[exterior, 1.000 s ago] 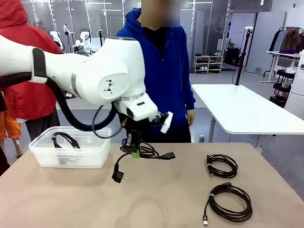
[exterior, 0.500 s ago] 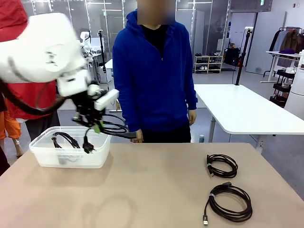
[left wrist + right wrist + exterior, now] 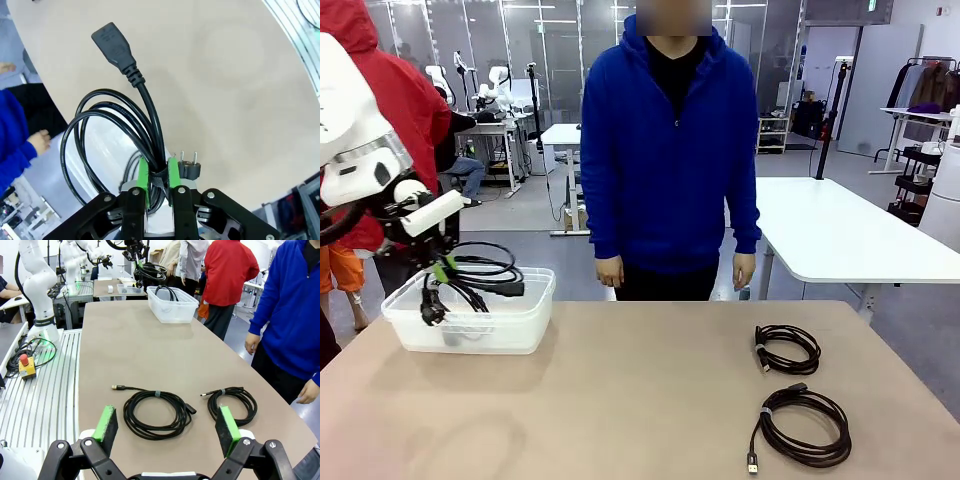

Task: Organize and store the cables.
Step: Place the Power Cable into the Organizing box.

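**Cables, black, coiled: storage partly done.**

- **In transit:** one power cable (image 3: 115, 115) with a chunky plug is clamped at its bound section between the pads of the left claw (image 3: 159, 172). It is held just above the clear bin (image 3: 490, 335) at the left end of the bench (image 3: 620, 400) and is not yet set down.
- **Bin contents:** at least one stored cable (image 3: 167, 290) is seen inside.
- **Outstanding:** a nearer coil (image 3: 805, 425) and a farther coil (image 3: 787, 349), both with small ends, are laid apart on the bench's right side.
- **Right claw (image 3: 167, 427):** the jaws are spread wide with nothing gripped, and it is held off to the side of these two coils.
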{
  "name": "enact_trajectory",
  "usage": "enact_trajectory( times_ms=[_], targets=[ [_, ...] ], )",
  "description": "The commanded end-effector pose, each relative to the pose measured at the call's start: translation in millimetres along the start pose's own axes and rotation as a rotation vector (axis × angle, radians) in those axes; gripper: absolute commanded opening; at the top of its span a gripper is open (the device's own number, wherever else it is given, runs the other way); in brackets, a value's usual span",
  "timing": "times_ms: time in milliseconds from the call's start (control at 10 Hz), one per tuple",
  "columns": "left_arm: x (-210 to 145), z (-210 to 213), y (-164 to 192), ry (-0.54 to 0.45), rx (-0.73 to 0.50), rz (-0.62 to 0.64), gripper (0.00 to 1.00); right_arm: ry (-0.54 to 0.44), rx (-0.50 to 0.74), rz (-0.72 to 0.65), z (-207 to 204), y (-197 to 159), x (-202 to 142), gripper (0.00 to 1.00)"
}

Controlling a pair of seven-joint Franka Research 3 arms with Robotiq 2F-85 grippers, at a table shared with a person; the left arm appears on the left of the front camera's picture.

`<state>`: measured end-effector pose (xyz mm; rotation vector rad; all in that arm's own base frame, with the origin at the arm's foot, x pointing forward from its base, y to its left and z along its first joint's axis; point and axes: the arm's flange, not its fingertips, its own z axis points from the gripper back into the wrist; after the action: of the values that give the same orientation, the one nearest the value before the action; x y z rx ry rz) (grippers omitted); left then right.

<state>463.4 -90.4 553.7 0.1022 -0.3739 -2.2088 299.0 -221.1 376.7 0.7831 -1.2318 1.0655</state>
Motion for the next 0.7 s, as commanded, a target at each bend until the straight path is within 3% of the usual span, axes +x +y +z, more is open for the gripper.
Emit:
enact_trajectory(
  times_ms=[0,100,200,600],
  targets=[
    [-7.4,1.6,-6.2,-0.002,-0.011,0.000,0.18,-0.012,-0.001,0.011,1.7,0.4,0.5,1.00],
    [-7.3,1.8,-8.4,-0.068,0.035,0.031,0.18,-0.012,-0.001,0.011,1.7,0.4,0.5,1.00],
    [-10.3,0.0,-6.1,0.002,-0.005,0.016,0.18,-0.012,-0.001,0.011,1.7,0.4,0.5,1.00],
    [-10.2,-1.5,-6.2,-0.011,-0.001,0.026,0.18,-0.012,-0.001,0.011,1.7,0.4,0.5,1.00]
  ],
)
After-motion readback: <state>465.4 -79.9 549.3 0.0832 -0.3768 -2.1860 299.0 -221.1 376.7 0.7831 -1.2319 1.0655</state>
